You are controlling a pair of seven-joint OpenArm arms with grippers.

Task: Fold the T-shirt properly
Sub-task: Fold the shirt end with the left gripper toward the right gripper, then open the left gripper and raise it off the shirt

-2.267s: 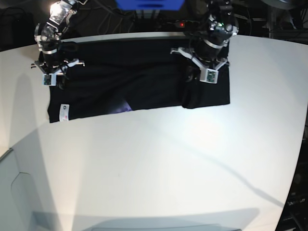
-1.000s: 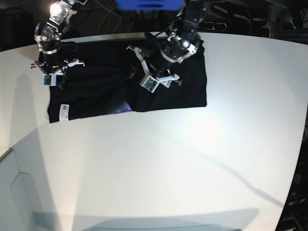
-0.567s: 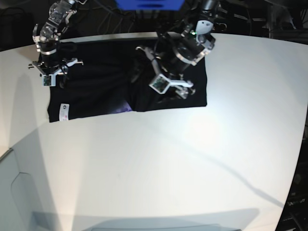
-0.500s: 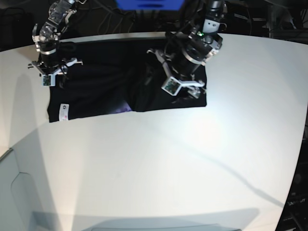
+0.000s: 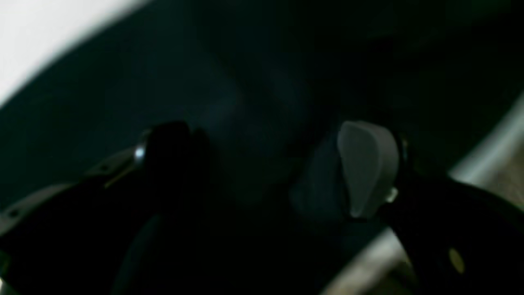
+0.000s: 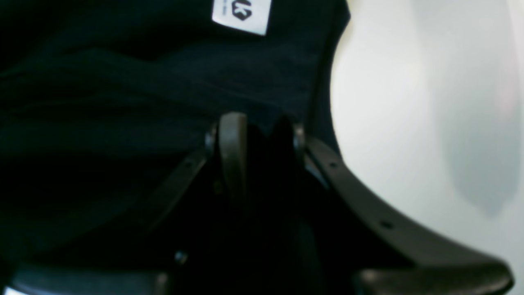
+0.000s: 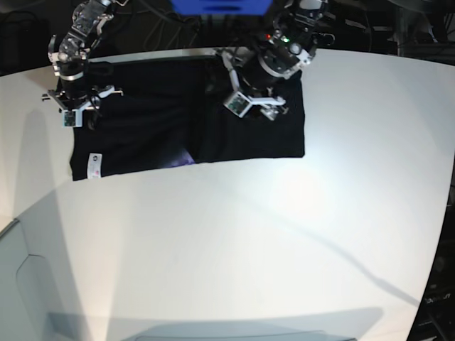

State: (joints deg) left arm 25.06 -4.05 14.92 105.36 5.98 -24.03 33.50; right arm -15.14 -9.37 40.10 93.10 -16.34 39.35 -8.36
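The T-shirt (image 7: 178, 117) is shown lying flat near the far edge of the white surface (image 7: 284, 234), with one side folded over so that a straight folded edge is formed toward the base view's right. A small white label (image 7: 92, 167) is seen on the cloth at its near corner on the base view's left, and a trace of purple print (image 7: 186, 158) shows at the near hem.

The left pincer (image 5: 262, 164) is held above the folded portion with its jaws set wide apart; nothing is seen between them, only black cloth below.

The right pincer (image 6: 256, 135) is placed at the shirt's side edge, just beside the bare surface. Its jaws stand narrowly apart; whether cloth is pinched between them cannot be told, the gap being dark.
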